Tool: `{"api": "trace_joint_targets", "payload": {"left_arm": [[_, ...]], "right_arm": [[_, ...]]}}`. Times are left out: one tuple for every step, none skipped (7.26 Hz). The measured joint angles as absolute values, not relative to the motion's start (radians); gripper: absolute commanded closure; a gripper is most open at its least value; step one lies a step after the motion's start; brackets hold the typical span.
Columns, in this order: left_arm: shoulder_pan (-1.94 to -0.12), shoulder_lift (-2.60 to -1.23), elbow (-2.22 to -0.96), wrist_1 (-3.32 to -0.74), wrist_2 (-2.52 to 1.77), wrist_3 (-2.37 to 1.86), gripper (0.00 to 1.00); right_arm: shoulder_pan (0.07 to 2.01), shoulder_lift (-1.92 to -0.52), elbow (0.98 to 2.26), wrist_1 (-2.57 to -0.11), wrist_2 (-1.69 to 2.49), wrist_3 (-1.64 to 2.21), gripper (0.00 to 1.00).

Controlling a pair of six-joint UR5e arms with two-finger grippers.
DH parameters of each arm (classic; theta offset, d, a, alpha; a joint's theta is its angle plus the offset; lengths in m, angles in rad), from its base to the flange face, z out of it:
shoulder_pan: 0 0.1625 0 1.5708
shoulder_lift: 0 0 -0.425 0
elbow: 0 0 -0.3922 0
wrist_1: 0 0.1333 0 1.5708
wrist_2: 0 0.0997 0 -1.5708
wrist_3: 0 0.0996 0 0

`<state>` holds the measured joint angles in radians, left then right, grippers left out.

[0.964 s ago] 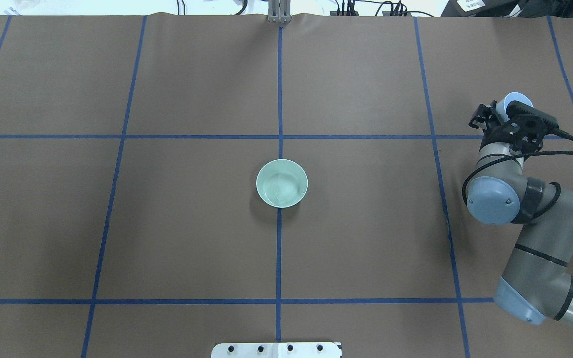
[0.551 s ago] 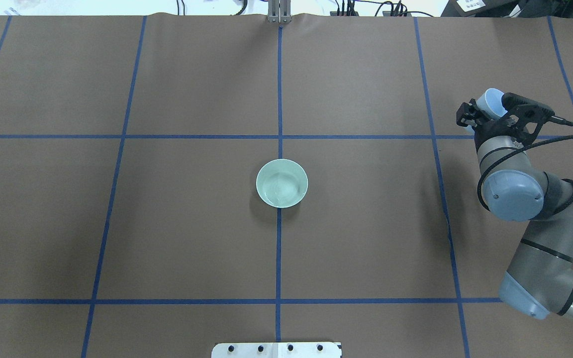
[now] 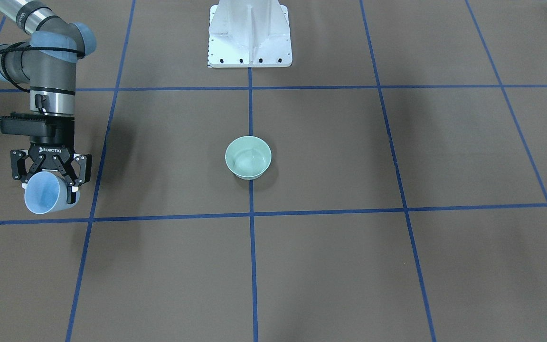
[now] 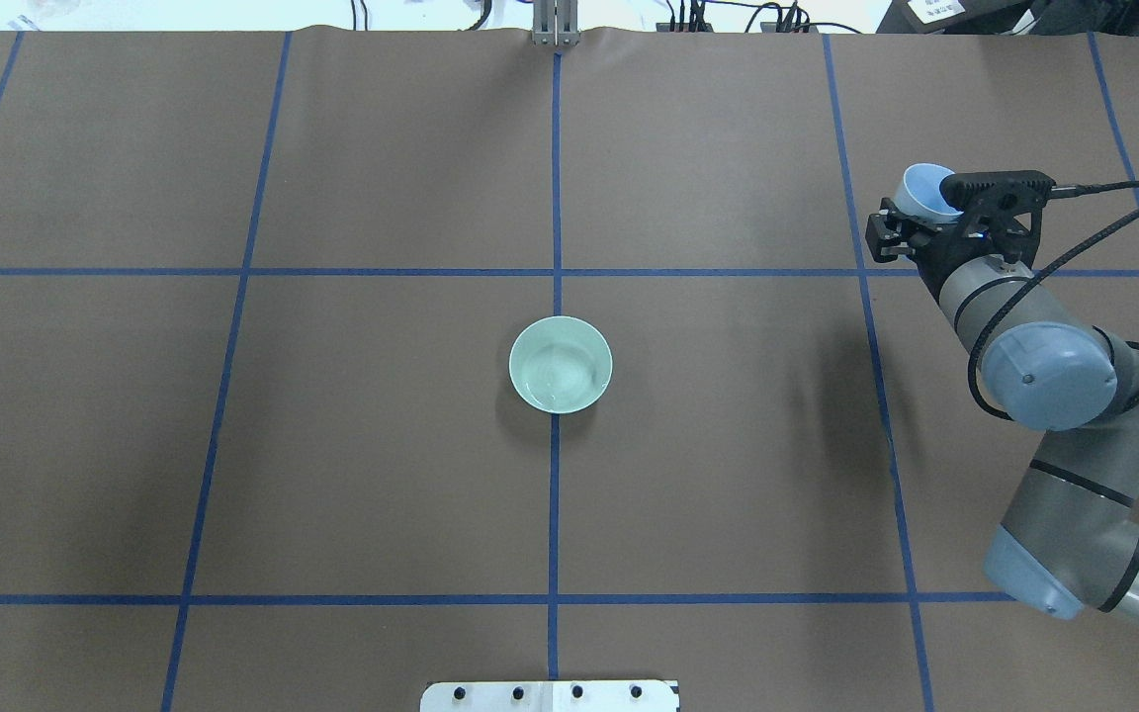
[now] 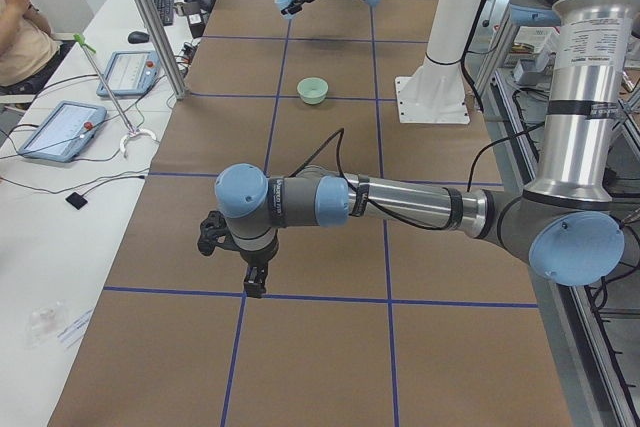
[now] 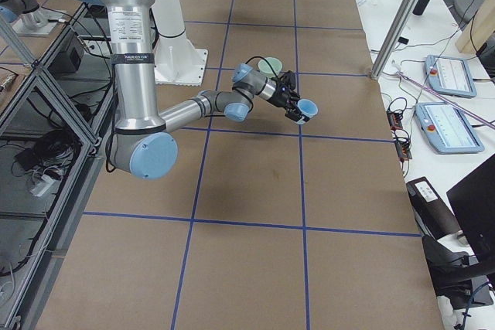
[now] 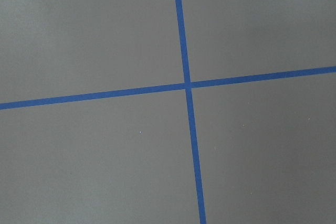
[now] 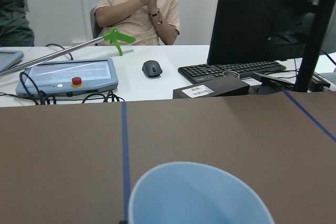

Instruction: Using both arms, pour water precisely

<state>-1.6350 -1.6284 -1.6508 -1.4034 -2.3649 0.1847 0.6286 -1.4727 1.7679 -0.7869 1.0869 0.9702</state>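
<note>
The right gripper (image 4: pixel 911 220), clamped on the blue cup (image 4: pixel 925 188), has swung farther out and toward the bowl (image 4: pixel 518 346), where the water (image 4: pixel 558 374) stays; the left gripper (image 5: pixel 232 265) is wide open.

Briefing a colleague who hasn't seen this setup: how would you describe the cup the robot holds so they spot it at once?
On the brown table with its blue tape grid, follow the right arm to the right gripper. The cup is clamped there, tipped on its side: pale blue and held in the air, unlike the green bowl standing at the table's centre.
</note>
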Motion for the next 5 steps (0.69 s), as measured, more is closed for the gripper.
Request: {"api": "trace_joint_targets", "payload": {"left_arm": [[-1.635, -1.629, -1.651, -1.404, -2.365, 0.184, 0.0], [-1.635, -1.63, -1.652, -1.404, -2.365, 0.183, 0.0], [-1.635, -1.631, -1.652, -1.403, -2.366, 0.182, 0.0], [-1.635, -1.632, -1.652, -1.403, -2.366, 0.182, 0.0], [-1.634, -1.632, -1.652, -1.402, -2.367, 0.181, 0.0]], "right_arm": [[0.648, -1.466, 1.769, -0.716, 1.201, 0.888, 1.0], [0.665, -1.464, 1.768, -0.65, 1.316, 0.845, 1.0], [0.673, -1.464, 1.765, -0.579, 1.406, 0.813, 1.0], [0.684, -1.464, 1.762, -0.504, 1.513, 0.751, 1.0], [0.695, -1.466, 1.761, -0.441, 1.617, 0.641, 1.0]]}}
